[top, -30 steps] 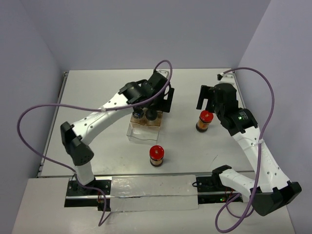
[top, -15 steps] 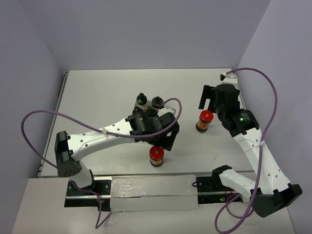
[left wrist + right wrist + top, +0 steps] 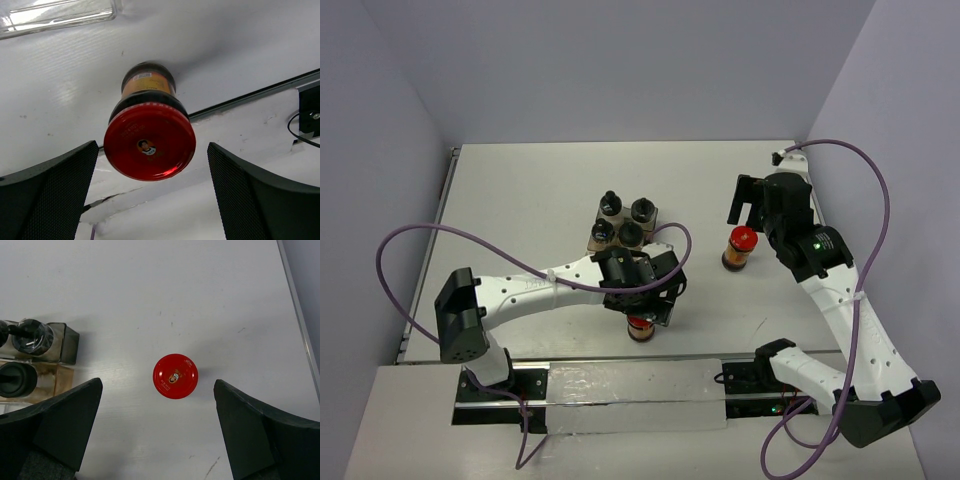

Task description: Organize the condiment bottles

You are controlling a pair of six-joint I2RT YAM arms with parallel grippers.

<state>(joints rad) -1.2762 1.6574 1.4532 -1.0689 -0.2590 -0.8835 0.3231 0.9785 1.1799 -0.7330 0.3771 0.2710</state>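
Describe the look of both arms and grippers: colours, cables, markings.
The left arm and right arm have white shells with black joints; a purple cable loops off each. The right arm shows a small green light. The left gripper has black fingers with fine mesh texture.

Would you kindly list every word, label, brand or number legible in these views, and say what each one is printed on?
No text is legible anywhere.
Nearer red-capped jar: cap shows a small picture emblem, no readable lettering; the white patch on its orange label is blurred.
Farther red-capped jar: same cap emblem, too small to read.
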